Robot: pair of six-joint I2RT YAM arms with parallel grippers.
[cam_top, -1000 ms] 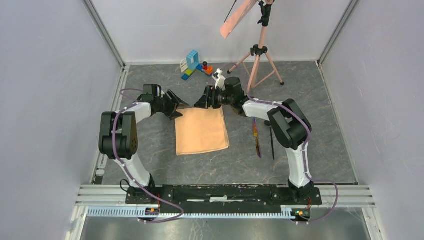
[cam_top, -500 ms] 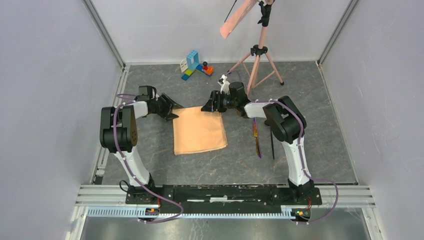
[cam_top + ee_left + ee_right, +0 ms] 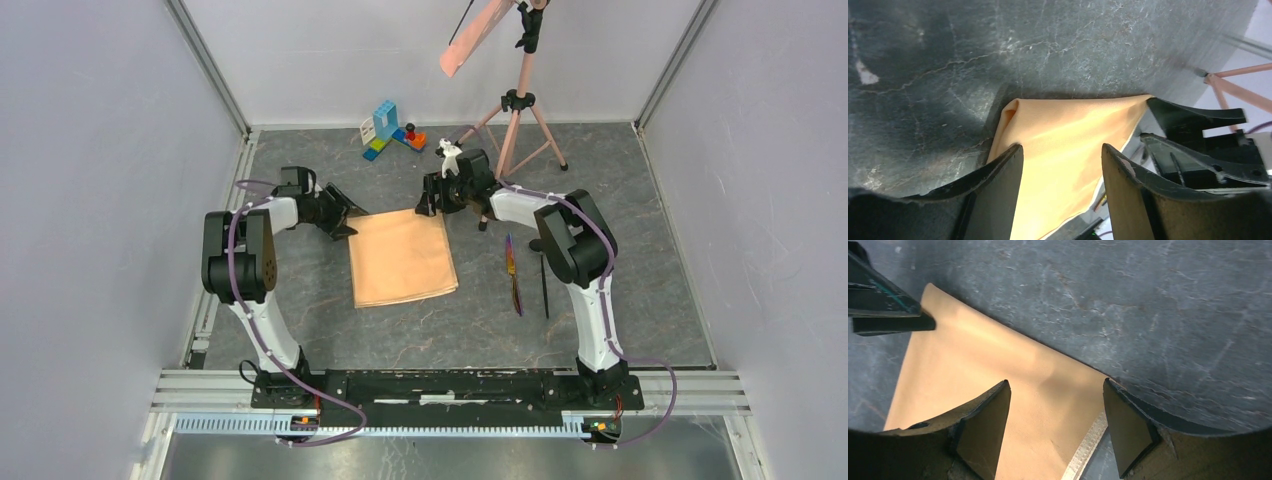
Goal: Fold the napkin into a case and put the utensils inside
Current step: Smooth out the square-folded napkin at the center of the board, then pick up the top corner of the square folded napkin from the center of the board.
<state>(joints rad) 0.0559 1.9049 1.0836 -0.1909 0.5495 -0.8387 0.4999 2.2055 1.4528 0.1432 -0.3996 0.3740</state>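
Napkin, from above: the napkin (image 3: 402,258) lies flat on the grey worktop (image 3: 470,330) between the two arms, a peach-tan rectangle turned slightly off square.
Left arm, from above: the left arm (image 3: 240,260) reaches in to the napkin's far left corner, and its jaws sit low at that corner.
Right arm, from above: the right arm (image 3: 570,240) bends in to the far right corner, with its jaws at that edge.
Utensils, from above: the purple-gold piece (image 3: 514,275) and the thin black piece (image 3: 545,287) lie side by side on the worktop to the right of the napkin, apart from it.
Back of the worktop: a pink tripod (image 3: 515,120) and some toy blocks (image 3: 392,130).
Left wrist view: the left jaws stand wide. The napkin (image 3: 1068,145) runs between the fingers (image 3: 1003,180) with nothing pinched, and its corner edge is a little raised. The right arm's black fingers (image 3: 1198,117) show at the other corner.
Right wrist view: the right jaws stand wide. The napkin (image 3: 998,390) lies below and between the fingers (image 3: 983,435), ungripped, with a pale hem (image 3: 1088,445) showing at its near edge. The left arm's fingertip (image 3: 893,322) sits at the far corner.
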